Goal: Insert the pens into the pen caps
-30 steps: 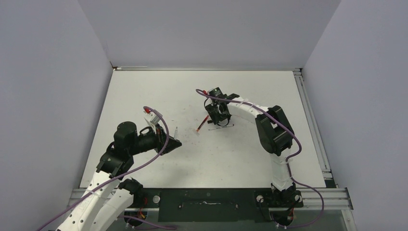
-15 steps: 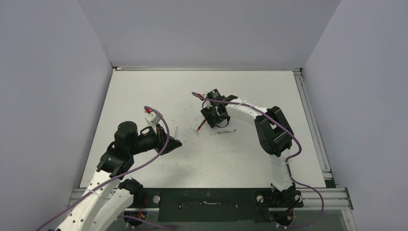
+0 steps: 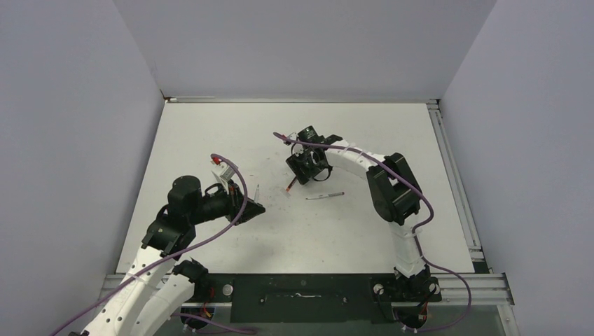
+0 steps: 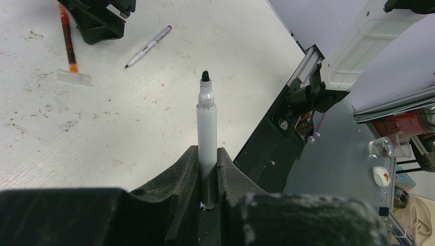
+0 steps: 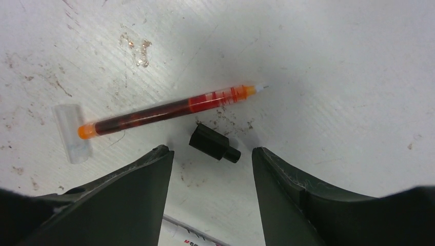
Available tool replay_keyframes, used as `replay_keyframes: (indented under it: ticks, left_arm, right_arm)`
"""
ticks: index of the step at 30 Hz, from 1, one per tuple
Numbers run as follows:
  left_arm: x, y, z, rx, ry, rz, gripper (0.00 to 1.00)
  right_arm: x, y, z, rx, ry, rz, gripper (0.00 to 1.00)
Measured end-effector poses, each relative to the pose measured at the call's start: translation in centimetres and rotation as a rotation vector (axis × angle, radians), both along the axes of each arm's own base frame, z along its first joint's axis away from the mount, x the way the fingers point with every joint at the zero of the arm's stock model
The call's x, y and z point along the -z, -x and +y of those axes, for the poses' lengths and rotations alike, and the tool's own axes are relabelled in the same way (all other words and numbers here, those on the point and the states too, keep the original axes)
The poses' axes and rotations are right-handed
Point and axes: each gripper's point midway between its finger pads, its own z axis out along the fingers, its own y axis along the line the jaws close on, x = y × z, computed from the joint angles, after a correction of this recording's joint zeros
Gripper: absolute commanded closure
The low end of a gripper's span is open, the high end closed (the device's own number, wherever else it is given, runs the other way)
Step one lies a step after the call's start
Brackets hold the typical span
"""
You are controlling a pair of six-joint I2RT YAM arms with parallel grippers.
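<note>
Left fingers (image 4: 178,192) pinch the grey-white pen (image 4: 206,128), black tip outward; a red pen (image 4: 66,38) lies beyond

White table (image 3: 364,231), scuffed and stained. Near its middle the red pen (image 5: 169,110) lies flat, its orange end touching a pale clear cap (image 5: 73,134) out at nine o'clock. A stubby black cap (image 5: 214,143) sits just beside the pen at five o'clock, not touching. From above, a white pen (image 3: 324,196) lies flat nearby, at the red one's three o'clock.

white arm links (image 3: 348,157), black joints (image 3: 392,190), purple cables (image 3: 242,192)
</note>
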Motion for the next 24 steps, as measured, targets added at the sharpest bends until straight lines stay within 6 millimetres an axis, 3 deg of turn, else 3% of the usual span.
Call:
replay_keyframes:
  ticks: [7, 24]
  left_arm:
    - [0.11, -0.04, -0.03, 0.0, -0.002, 0.004, 1.0]
    - [0.3, -0.14, -0.06, 0.0, -0.006, 0.013, 1.0]
  right_arm:
    - [0.68, -0.43, 0.51, -0.033, -0.005, 0.005, 0.43]
    - [0.88, -0.42, 0.41, -0.054, -0.015, -0.004, 0.73]
